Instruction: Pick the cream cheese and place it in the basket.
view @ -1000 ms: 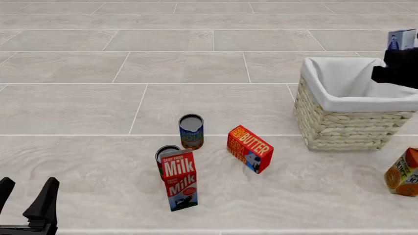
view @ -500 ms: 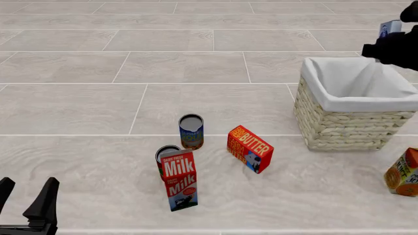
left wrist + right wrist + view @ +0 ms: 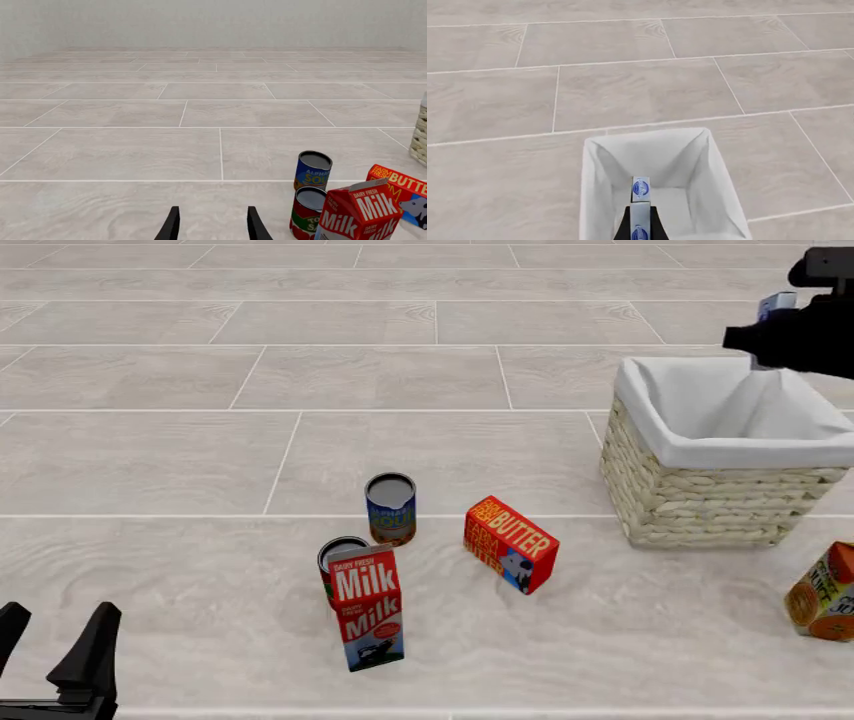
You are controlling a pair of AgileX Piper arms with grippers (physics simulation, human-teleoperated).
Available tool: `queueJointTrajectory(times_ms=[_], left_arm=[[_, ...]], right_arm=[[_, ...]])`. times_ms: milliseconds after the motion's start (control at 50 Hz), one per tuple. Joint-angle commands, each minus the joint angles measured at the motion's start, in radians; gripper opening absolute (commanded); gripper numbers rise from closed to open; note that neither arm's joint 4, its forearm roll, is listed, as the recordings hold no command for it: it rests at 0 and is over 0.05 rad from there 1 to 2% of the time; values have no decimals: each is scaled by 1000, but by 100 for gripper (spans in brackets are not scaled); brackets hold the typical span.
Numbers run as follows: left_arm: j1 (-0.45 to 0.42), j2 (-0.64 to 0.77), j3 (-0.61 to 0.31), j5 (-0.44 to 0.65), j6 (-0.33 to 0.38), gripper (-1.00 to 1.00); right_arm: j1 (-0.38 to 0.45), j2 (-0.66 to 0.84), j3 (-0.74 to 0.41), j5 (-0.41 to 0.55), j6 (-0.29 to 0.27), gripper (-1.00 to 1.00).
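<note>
Tiled floor; right pincer [image 3: 639, 220] grips cream cheese [image 3: 640, 200] above basket [image 3: 705, 455].

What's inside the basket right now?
Only white lining shows inside the basket. The cream cheese sits above it, gripped by the right hand; box and hand hide some floor.

The basket [image 3: 721, 465] stands at the right of the tiled floor [image 3: 200, 460], toward the far side. Above its far rim hangs the right end effector [image 3: 781, 325] with the cream cheese [image 3: 774, 308] pinched in it, over the basket's opening. Left of the basket and nearer lies the butter box [image 3: 511, 543]. Left of that stands a soup can [image 3: 391, 508]; nearer still, the milk carton [image 3: 366, 608] with a second can [image 3: 336, 556] just behind it. A juice carton [image 3: 827, 595] sits near the right edge, in front of the basket. The left end effector [image 3: 54, 655] rests at the near left corner.
</note>
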Motion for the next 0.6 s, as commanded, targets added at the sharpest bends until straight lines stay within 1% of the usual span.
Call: queueJointTrajectory(times_ms=[20,100,120,240,260,360,380,420,460,600], left_arm=[[0,0,0,0,0,100],[0,0,0,0,0,100],[0,0,0,0,0,100],[0,0,0,0,0,100],[0,0,0,0,0,100],[0,0,0,0,0,100],[0,0,0,0,0,100],[0,0,0,0,0,100],[0,0,0,0,0,100],[0,0,0,0,0,100]], right_arm=[[-9,50,-69,18,14,-100],[-13,67,-85,22,12,-100],[-10,75,-84,21,5,-100],[-20,94,-85,7,20,-100],[-24,96,-87,5,32,-100],[-21,106,-87,-3,37,-100],[-20,109,-87,-3,31,-100],[-18,116,-86,-11,40,-100],[-17,120,-81,-11,30,-100],[-25,129,-54,-35,34,-100]])
